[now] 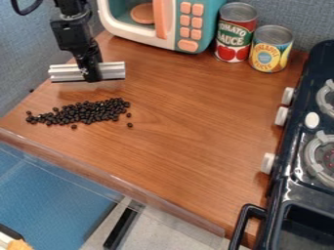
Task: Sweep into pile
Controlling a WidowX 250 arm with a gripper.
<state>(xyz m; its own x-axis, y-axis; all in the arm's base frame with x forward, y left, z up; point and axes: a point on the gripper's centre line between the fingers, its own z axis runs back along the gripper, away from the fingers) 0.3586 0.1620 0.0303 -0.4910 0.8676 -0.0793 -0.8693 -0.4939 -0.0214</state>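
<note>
**Reader:** State the work surface and the large fixtures.
**Manual:** Wooden counter (196, 122). Black toy stove (293, 132): along the right side, white knobs facing left. Toy microwave (172, 24): at the far side, left of the cans.

**Reader:** Gripper position?
**Manual:** The gripper (91, 75) hangs over the far left part of the counter.

**Reader:** Cans?
**Manual:** Two, upright at the far side, between microwave and stove. The red-and-green can (235, 36) is the taller; the yellow can (270, 51) is just beside it, to the right.

**Reader:** Dark beans (85, 112)?
**Manual:** Gathered in an elongated band at left, on the near side of the gripper, apart from it.

**Reader:** Jaw state?
**Manual:** Closed on the middle of a silver bar (112, 71), which extends left and right. Contact between bar and counter: cannot tell.

**Reader:** Smallest items?
**Manual:** Loose beans: a few just outside the band, at its right end and near edge.
</note>
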